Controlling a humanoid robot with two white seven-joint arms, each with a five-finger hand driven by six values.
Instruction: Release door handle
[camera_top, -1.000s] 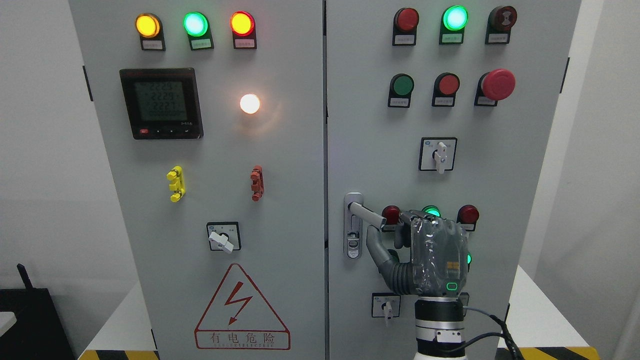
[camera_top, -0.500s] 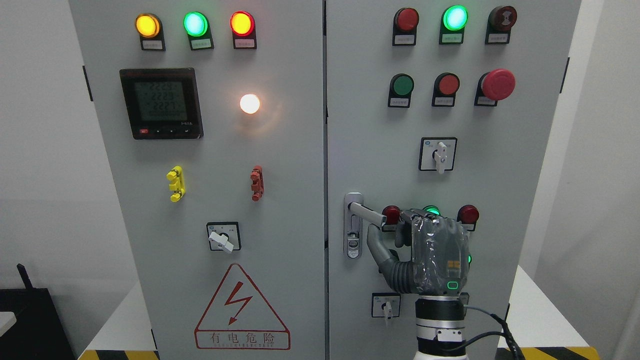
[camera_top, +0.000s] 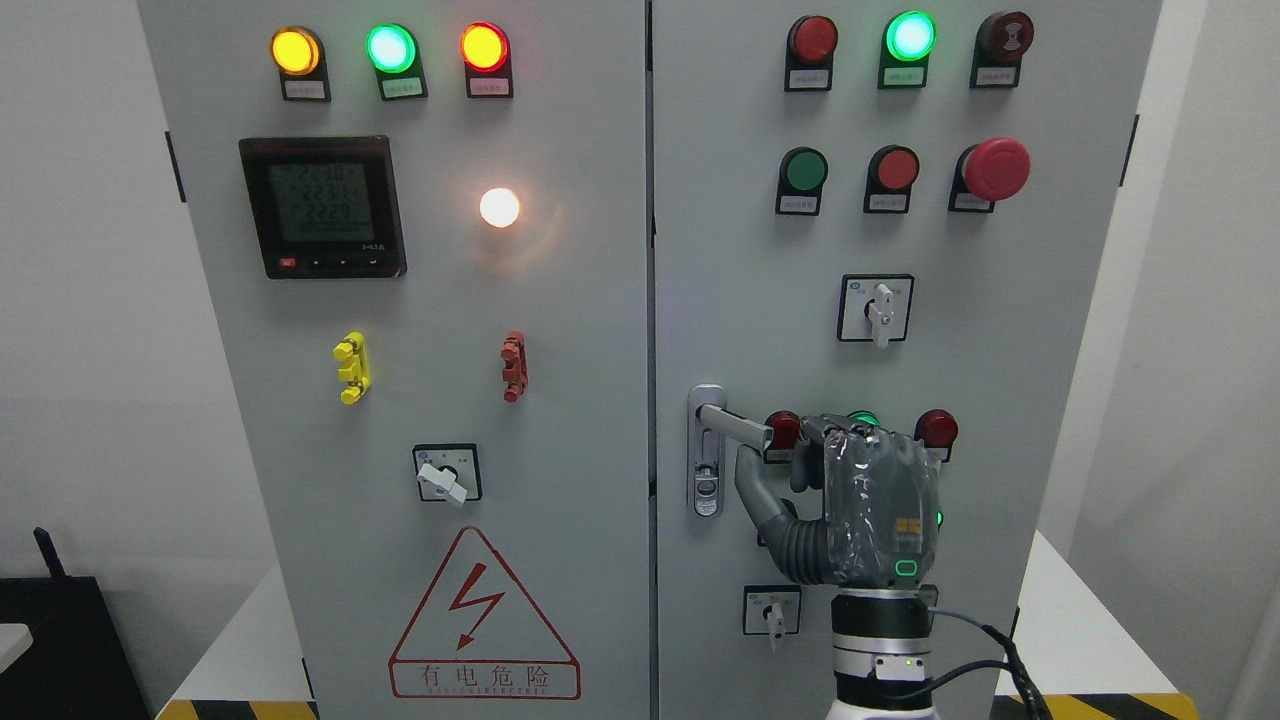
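Note:
The silver door handle (camera_top: 733, 425) juts from its lock plate (camera_top: 706, 452) on the left edge of the cabinet's right door (camera_top: 760, 250), its lever close to level. My right hand (camera_top: 775, 455) rises from the bottom edge just right of the lever's end. The thumb (camera_top: 752, 483) points up directly beneath the lever tip. The loosely bent fingers (camera_top: 812, 440) stay right of the tip, and a red button shows in the gap between. Nothing is wrapped by the hand. The left arm is out of sight.
Around the hand sit red and green lamps (camera_top: 936, 428), a rotary switch (camera_top: 772, 612) below and another (camera_top: 877, 310) above. A red mushroom stop button (camera_top: 995, 168) is at upper right. The left door (camera_top: 450, 330) carries a meter, lamps and a warning triangle.
The handle's lever has stayed nearly level. My right hand has stayed in place, leaving the lever's end free.

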